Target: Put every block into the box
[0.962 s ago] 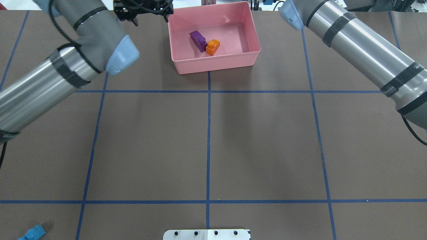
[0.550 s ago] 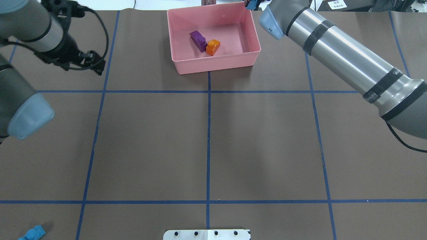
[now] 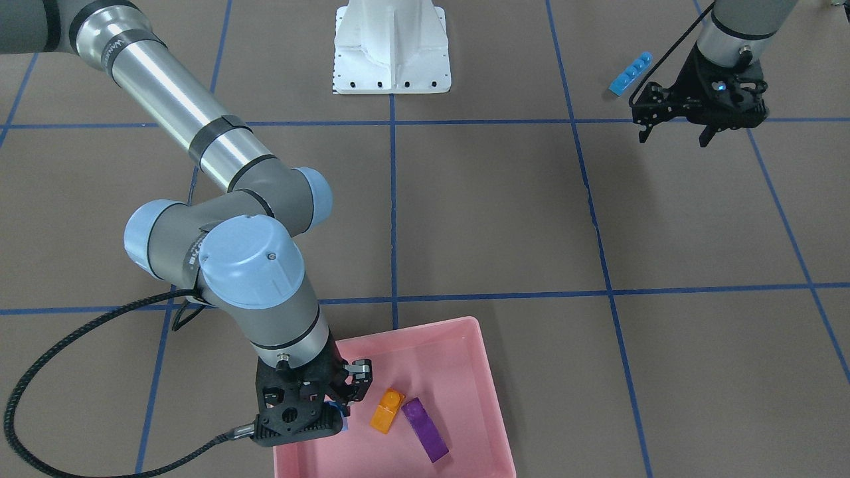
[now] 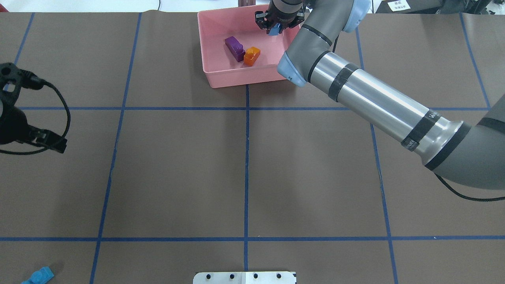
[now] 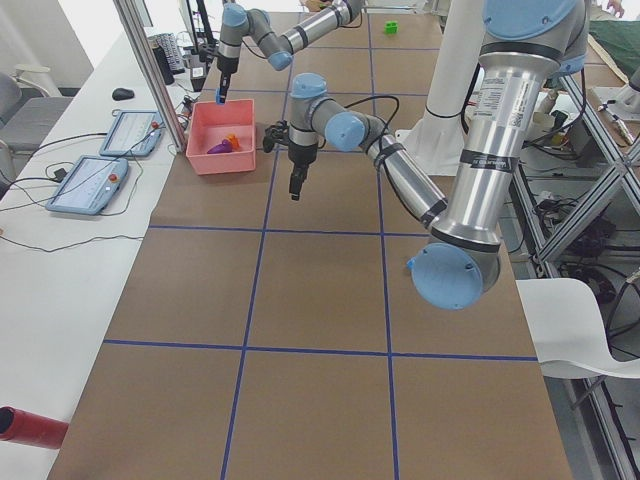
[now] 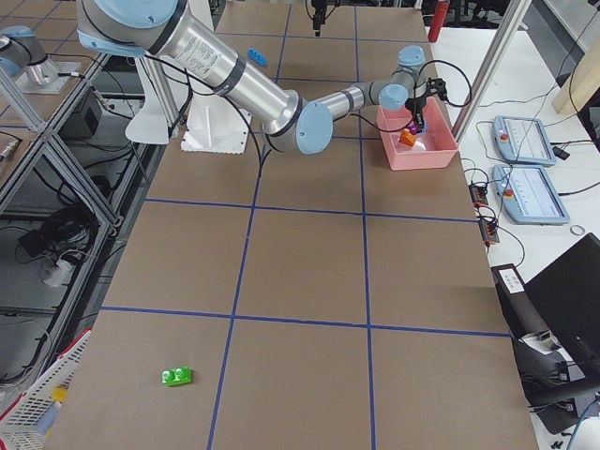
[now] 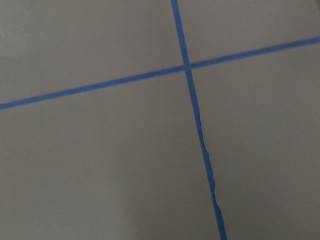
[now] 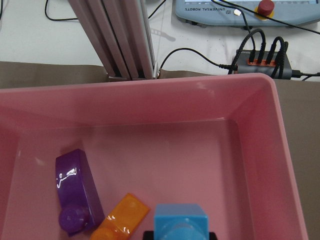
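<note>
Blue block [image 8: 180,221] (small) held over box [image 4: 245,77] by right pincer [image 4: 275,27].

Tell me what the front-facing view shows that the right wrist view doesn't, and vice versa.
Only front-facing: the long blue block and the open left gripper near it. Only the wrist view: a control pendant and cables beyond the table. Both: the pink box holding the purple block and orange block, with the small blue block in the right gripper.
</note>
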You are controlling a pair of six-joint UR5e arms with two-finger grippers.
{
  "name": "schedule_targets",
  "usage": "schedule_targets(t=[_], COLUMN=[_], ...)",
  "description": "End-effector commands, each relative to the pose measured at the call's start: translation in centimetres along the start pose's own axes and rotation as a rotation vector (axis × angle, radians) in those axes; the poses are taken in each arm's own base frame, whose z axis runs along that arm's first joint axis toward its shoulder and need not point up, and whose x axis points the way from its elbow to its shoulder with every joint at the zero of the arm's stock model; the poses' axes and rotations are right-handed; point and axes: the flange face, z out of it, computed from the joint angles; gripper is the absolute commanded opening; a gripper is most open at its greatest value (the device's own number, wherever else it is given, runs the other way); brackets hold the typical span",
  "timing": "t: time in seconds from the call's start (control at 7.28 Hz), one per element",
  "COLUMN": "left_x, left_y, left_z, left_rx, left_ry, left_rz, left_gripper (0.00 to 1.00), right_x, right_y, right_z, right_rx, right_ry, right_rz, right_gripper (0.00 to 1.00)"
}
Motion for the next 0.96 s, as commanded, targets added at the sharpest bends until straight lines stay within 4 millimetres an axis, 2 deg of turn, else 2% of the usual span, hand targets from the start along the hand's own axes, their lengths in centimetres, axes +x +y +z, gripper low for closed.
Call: schedule_targets(t=[0.0, 0.14, 0.27, 0.41, 0.55, 0.69, 0.82], left_x=[-2.1, -1.2, 0.2, 0.6, -0.1, -1.3, -1.2], left_y=[7.7, 10.7, 13.3, 15.7, 18.1, 20.4, 22.2], left_z=[4.0, 5.5, 7.4, 8.4, 9.1, 9.4, 10.0], left_rx=[-0.052, -0.065, -0.076, -0.111, -0.135, -0.132, -0.135], left_ry=[0.036, 0.064, 0.043, 0.057, 0.042, 0.04, 0.028], left_rz=[0.077, 0.075, 0.103, 0.143, 0.188, 0.2, 0.201], left_gripper=[1.0, 1.0, 1.0, 1.0, 1.0, 1.0, 1.0], right_x=[-0.3, -0.2, -0.3, -0.3, 1.1, 1.9, 1.6], right_y=[0.3, 0.2, -0.4, -1.7, -3.3, -4.7, -4.9], right_z=[0.3, 0.2, -0.6, -2.2, -4.0, -7.3, -9.9], right_rx=[0.011, 0.011, 0.02, 0.021, -0.031, -0.099, -0.133], right_ry=[0.005, 0.007, -0.001, -0.018, -0.035, -0.047, -0.033], right_rz=[0.01, 0.012, 0.025, 0.049, 0.076, 0.104, 0.125], right_gripper=[0.18, 0.92, 1.0, 1.0, 1.0, 1.0, 1.0])
